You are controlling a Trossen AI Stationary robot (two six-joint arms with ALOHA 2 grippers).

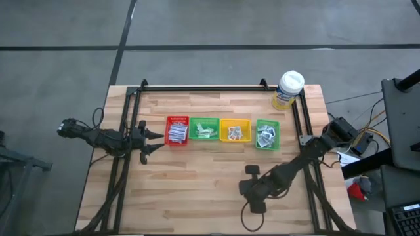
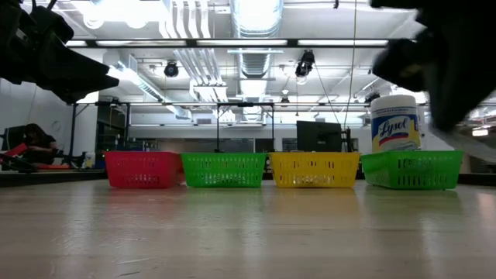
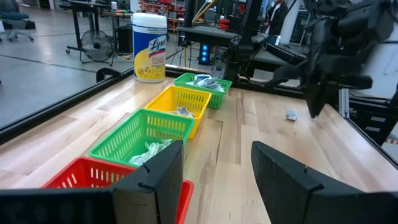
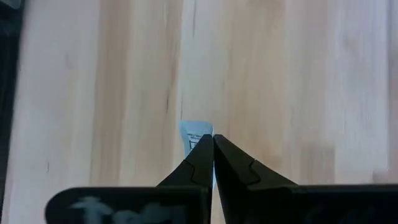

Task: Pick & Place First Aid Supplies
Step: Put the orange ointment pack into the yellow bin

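Note:
My right gripper [image 4: 213, 140] is over the bare wood on the near side of the trays [image 1: 251, 172], shut on a small white printed packet [image 4: 196, 135]. In the left wrist view a small packet [image 3: 290, 114] shows close by its tips; I cannot tell whether it is the same one. More first aid supplies lie in a row of trays: red [image 1: 177, 130], green [image 1: 205, 129], yellow [image 1: 235, 130] and green [image 1: 267, 134]. My left gripper [image 1: 156, 140] waits open and level beside the red tray, with nothing between its fingers [image 3: 155, 180]. My right gripper pinches the white packet between its two fingertips, near one end [image 4: 200, 142]. The rest of the packet sticks out beyond the tips. The fingers slant steeply down from above. The fingers hide the packet's gripped end.
A white-lidded, yellow-labelled tub [image 1: 289, 88] stands at the far right corner, behind the right green tray. A black frame rail [image 1: 203, 87] runs along the far edge and down both sides. Bare wood lies on the near side of the trays [image 1: 197, 190].

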